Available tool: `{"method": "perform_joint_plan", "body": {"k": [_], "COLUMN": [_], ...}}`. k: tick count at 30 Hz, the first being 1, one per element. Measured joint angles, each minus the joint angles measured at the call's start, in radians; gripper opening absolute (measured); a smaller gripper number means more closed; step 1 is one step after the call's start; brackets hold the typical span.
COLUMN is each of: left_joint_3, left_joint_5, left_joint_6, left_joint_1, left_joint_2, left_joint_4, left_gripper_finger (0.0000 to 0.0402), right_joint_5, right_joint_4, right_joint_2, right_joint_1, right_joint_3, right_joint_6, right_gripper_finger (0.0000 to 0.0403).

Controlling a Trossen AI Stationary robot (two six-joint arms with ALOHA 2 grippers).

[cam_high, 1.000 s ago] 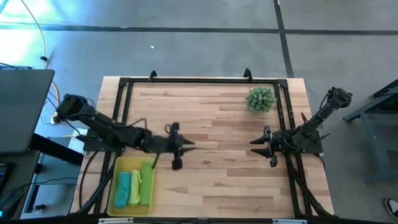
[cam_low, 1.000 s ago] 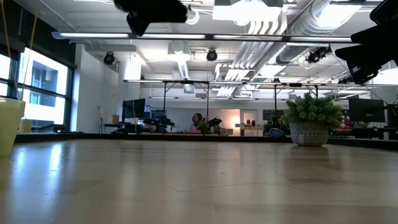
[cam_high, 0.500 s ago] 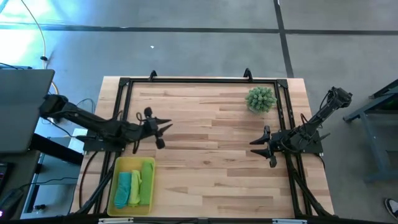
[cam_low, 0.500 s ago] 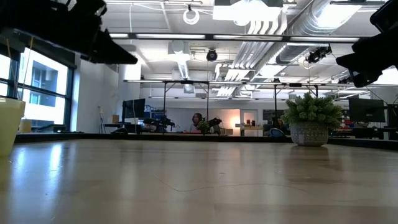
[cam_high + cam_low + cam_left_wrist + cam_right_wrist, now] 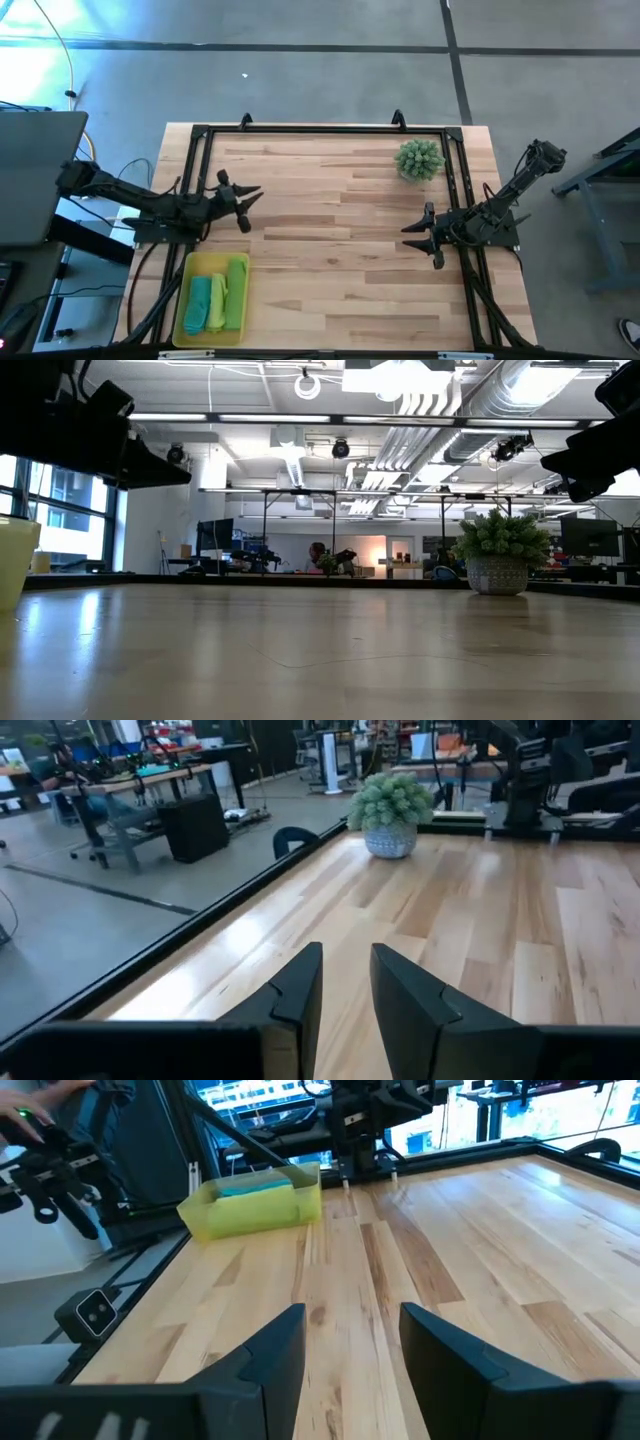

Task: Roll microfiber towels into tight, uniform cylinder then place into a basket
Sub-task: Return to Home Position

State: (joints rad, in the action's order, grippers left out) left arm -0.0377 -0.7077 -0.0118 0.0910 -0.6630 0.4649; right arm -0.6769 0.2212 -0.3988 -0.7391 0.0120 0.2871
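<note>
Our left gripper hangs just beyond the basket's far end, off its inner corner. It is empty, and its two dark fingers stand only a narrow gap apart. The basket is a shallow rectangle of translucent yellow plastic with low walls. All three towels lie inside it as soft rolls, side by side along its length. The teal one is against the outer wall, and a lime one runs along the inner wall, with the other lime roll between them.

Our right gripper waits well apart from the basket, across the table. It also holds nothing, and its fingers are spread wider than the left pair. The table is pale wooden planks edged by a black metal frame. The plant, a spiky green ball in a pale pot, stands far from the basket, diagonally across from it.
</note>
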Motion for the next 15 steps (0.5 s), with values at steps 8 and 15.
{"method": "perform_joint_plan", "body": {"k": [8, 15], "left_joint_3": [0.026, 0.026], "left_joint_5": [0.001, 0.001], "left_joint_6": [0.008, 0.008], "left_joint_1": [0.001, 0.001], "left_joint_2": [0.141, 0.352], "left_joint_4": [-0.149, -0.261], "left_gripper_finger": [0.0076, 0.0076], "right_joint_5": [0.0, 0.0], "right_joint_4": [0.0, 0.0], "right_joint_2": [0.0, 0.0], "right_joint_1": [0.0, 0.0], "right_joint_3": [0.0, 0.0], "right_joint_6": [0.0, 0.0], "right_gripper_finger": [0.0156, 0.0156]}}
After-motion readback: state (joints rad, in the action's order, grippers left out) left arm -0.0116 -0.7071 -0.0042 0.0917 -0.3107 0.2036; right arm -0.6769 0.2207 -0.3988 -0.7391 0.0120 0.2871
